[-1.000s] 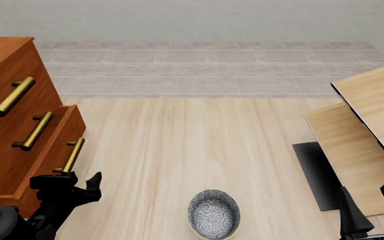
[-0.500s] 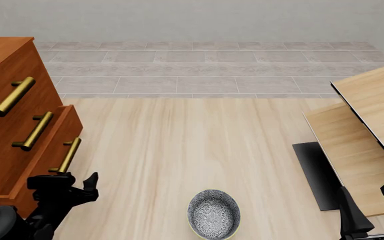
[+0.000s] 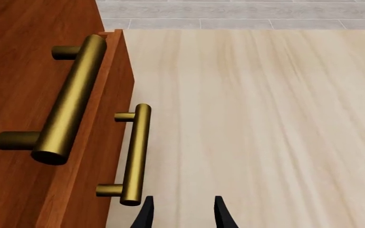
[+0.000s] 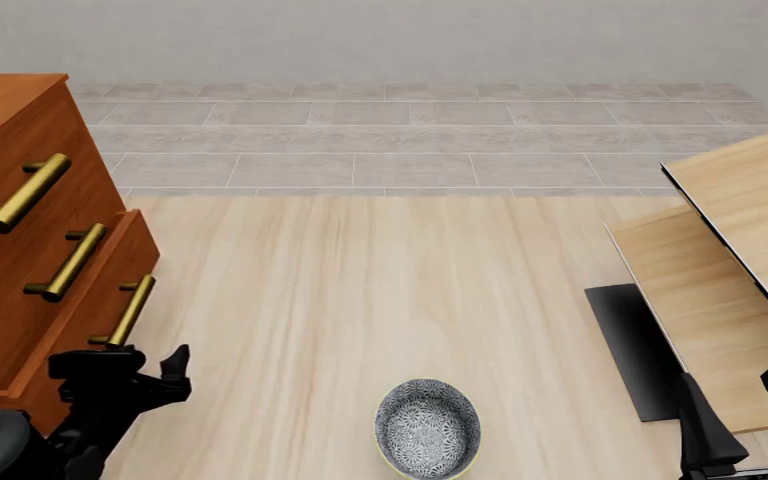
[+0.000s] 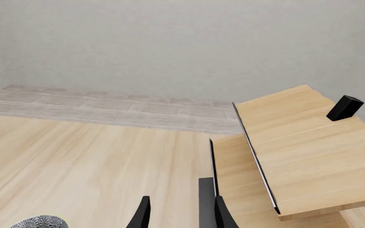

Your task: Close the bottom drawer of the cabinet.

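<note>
Bottom drawer [image 4: 97,300] juts slightly from the cabinet [image 4: 11,180] at front-view left; my left pincer [image 4: 137,365] hovers empty just below its handle [image 4: 128,312] (fingers parted). Left wrist view: handle [image 3: 135,154] beside my open fingertips [image 3: 146,216]. Right pincer [image 5: 179,213] holds nothing, parted.

Bright, even, flat simulator light — faint soft shadows, no glare, sharp focus throughout.
</note>
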